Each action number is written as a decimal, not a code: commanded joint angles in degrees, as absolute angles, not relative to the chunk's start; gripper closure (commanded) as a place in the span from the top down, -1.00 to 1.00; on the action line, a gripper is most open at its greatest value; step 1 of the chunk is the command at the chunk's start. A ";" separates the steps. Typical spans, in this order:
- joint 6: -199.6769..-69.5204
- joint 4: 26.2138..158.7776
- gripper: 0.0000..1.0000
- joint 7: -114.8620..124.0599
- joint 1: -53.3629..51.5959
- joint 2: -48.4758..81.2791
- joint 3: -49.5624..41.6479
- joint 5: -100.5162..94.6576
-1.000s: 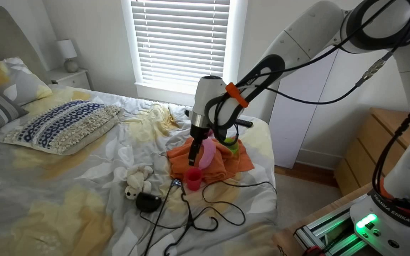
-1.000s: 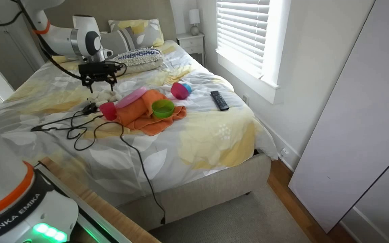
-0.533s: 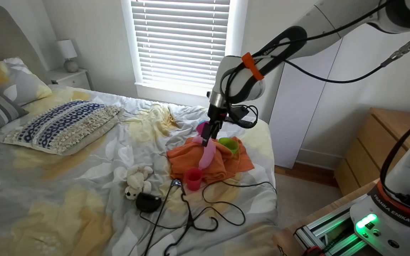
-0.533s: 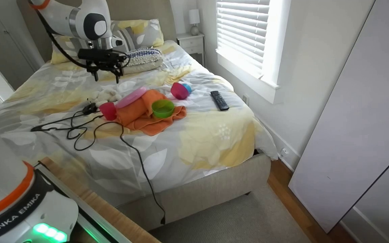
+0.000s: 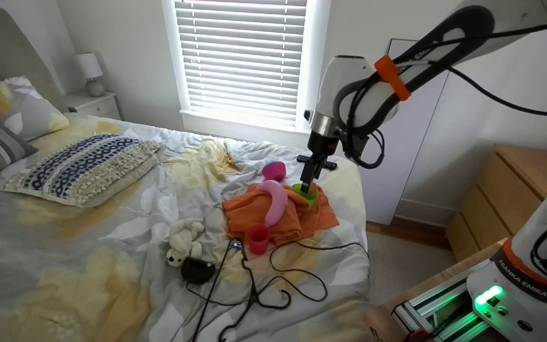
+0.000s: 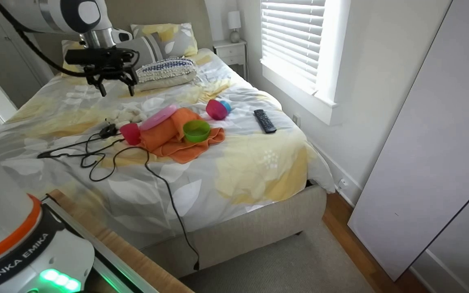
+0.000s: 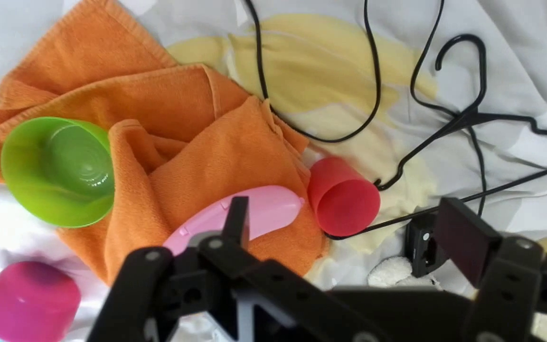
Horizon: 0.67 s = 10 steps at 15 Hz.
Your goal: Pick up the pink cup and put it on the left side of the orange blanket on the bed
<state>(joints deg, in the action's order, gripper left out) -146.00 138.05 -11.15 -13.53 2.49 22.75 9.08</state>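
A reddish-pink cup [image 5: 258,240] stands mouth up, perhaps slightly tilted, at the edge of the orange blanket [image 5: 242,211]. In an exterior view the cup [image 6: 130,134] is at the left end of the blanket [image 6: 183,154]. A magenta cup [image 5: 274,172] lies behind the blanket with something blue at its end; it also shows in the wrist view [image 7: 26,301]. My gripper [image 5: 308,183] is open and empty, high above the bed. In the wrist view the reddish-pink cup [image 7: 344,204] shows between the spread fingers but well below them, beside the blanket [image 7: 216,147].
A pink banana-shaped thing [image 5: 276,204] and a green bowl [image 6: 196,131] lie on the blanket. A black hanger [image 5: 253,294], a cable [image 6: 169,191], a black case [image 5: 198,270] and a white plush toy [image 5: 184,242] lie near the cup. A remote [image 6: 264,121] lies farther off.
My gripper has risen and drawn back from above the reddish-pink cup, moving right in an exterior view. It stays open. The cups and blanket have not moved.
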 commanded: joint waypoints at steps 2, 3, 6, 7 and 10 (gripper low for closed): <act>-143.89 147.95 1.00 -14.34 -18.54 -12.76 21.67 17.51; -142.74 148.44 1.00 -17.67 -20.67 -14.39 20.78 20.73; -143.91 146.68 1.00 -19.13 -22.75 -12.55 19.35 20.22; -143.86 147.14 1.00 -20.30 -23.78 -13.62 19.01 21.15; -143.85 147.63 1.00 -21.25 -24.35 -14.29 18.52 21.51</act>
